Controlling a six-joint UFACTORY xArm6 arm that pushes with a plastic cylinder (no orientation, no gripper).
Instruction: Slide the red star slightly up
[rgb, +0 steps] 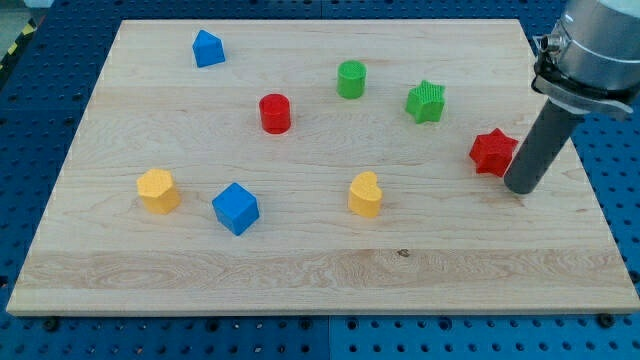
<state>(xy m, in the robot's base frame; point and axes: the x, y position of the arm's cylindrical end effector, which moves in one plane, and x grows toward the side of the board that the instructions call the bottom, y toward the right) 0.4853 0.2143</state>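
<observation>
The red star (493, 151) lies on the wooden board (320, 270) near the view's right edge, about mid-height. My rod comes down from the view's top right, and my tip (521, 187) stands on the board just right of and slightly below the red star, close to it or touching its lower right point.
A green star (426, 102) and a green cylinder (351, 79) lie up-left of the red star. A red cylinder (275, 113), a blue block (208, 48), a blue cube (236, 208) and two yellow blocks (158, 190) (366, 194) lie further left.
</observation>
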